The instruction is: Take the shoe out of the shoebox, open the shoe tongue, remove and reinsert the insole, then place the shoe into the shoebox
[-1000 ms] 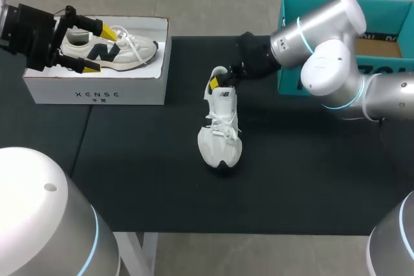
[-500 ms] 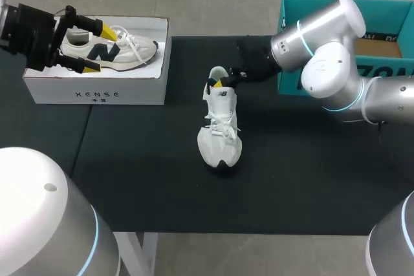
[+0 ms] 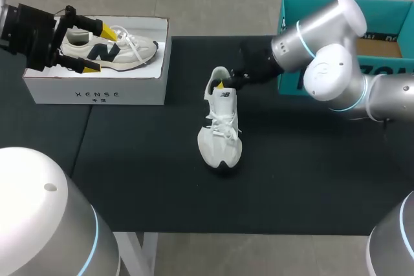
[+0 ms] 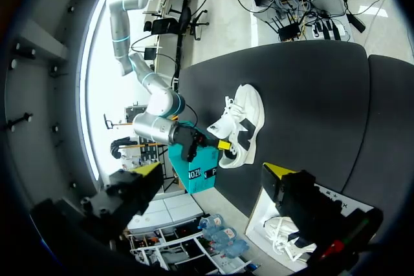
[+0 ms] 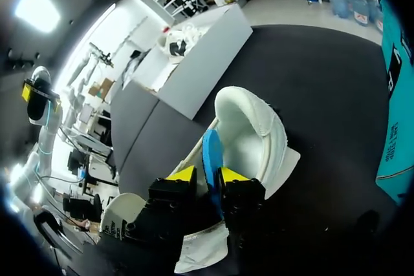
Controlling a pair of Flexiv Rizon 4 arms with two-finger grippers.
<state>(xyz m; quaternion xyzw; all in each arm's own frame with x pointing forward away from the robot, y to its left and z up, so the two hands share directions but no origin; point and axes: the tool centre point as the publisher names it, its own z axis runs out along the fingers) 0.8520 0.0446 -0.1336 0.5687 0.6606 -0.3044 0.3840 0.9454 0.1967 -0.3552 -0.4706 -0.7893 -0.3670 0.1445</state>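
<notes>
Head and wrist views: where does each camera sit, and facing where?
Head view: above and behind, looking down on the table; left arm, right arm show.
Left wrist view: on the left arm, over the shoebox; open left gripper shows.
Right wrist view: on the right arm, facing the shoe; right gripper holds the insole.
All share the shoe on the table.

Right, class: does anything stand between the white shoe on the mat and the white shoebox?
Nothing visible lies on the mat between the white shoe and the white shoebox. The box, though, already holds another shoe, and the left gripper sits open above it.
</notes>
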